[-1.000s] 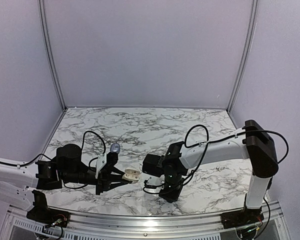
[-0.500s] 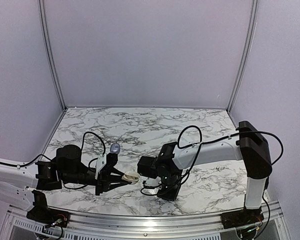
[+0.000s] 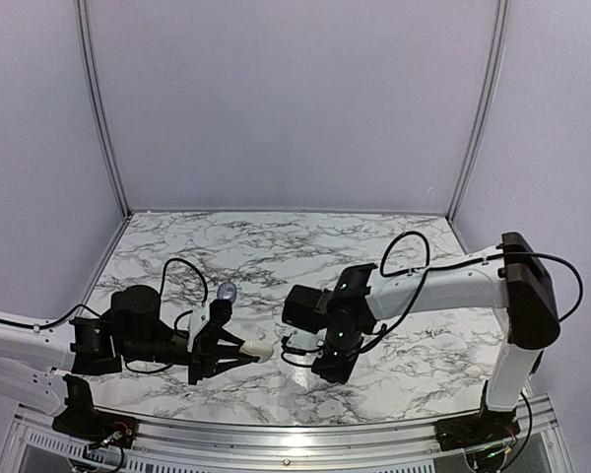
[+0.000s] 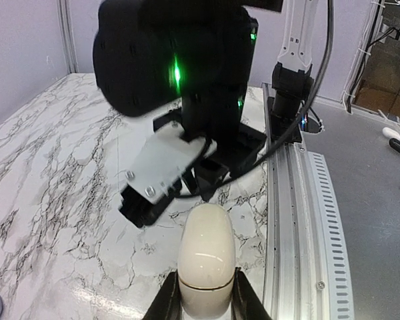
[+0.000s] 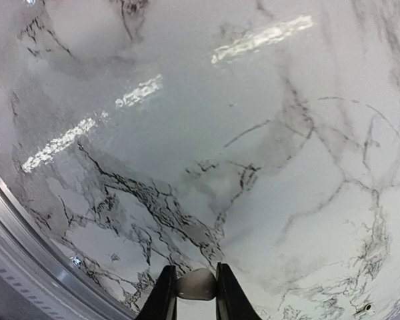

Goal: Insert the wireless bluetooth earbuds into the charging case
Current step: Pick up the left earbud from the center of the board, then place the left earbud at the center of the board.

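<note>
My left gripper (image 3: 239,348) is shut on the base of a cream rounded charging case (image 3: 261,349) and holds it level, well above the table. In the left wrist view the case (image 4: 207,247) looks closed, with a thin seam between the fingers of the left gripper (image 4: 205,281). My right gripper (image 3: 327,367) hangs close to the right of the case and is shut on a tiny greyish earbud (image 5: 196,285). A purple rounded thing lies on the table behind the left gripper.
The marble table (image 3: 276,246) stretches back to grey walls. A metal rail (image 4: 300,220) runs along the near edge, below both grippers. The right arm's black wrist (image 4: 180,60) fills the space just ahead of the case.
The case showed two open halves a second ago and now looks closed. The right arm swung left towards the case, then drew back right and up a little.
</note>
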Controlling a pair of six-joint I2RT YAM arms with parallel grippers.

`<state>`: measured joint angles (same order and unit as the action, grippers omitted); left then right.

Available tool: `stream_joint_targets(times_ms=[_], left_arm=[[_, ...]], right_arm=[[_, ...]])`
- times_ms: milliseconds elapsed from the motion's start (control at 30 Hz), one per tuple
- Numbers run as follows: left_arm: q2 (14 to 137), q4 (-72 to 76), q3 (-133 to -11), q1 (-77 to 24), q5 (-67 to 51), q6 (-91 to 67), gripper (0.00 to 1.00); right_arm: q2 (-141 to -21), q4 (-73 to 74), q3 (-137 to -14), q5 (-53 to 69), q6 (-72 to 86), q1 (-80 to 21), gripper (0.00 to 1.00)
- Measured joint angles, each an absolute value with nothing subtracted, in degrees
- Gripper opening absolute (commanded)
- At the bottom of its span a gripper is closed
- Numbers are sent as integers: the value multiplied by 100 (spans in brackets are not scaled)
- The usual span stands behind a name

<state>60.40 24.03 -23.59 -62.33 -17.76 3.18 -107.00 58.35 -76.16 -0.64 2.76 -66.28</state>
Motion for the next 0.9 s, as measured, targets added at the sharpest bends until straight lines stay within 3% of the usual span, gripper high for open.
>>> stream_joint_targets(times_ms=[200, 400, 633, 900], left_arm=[[6101, 2401, -2359, -6206, -1732, 45, 0], [6311, 2394, -2443, -6080, -1730, -187, 0], [6423, 2397, -2650, -6058, -1813, -266, 0], [6449, 2399, -2668, -6058, -1955, -305, 0]], right_arm=[[-9461, 5164, -7472, 399, 259, -6250, 6], [-8613, 4193, -7387, 1686, 187, -6248, 6], [-8617, 3498, -7216, 3020, 296, -6329, 5], [-9172, 3144, -7269, 3579, 410, -6477, 5]])
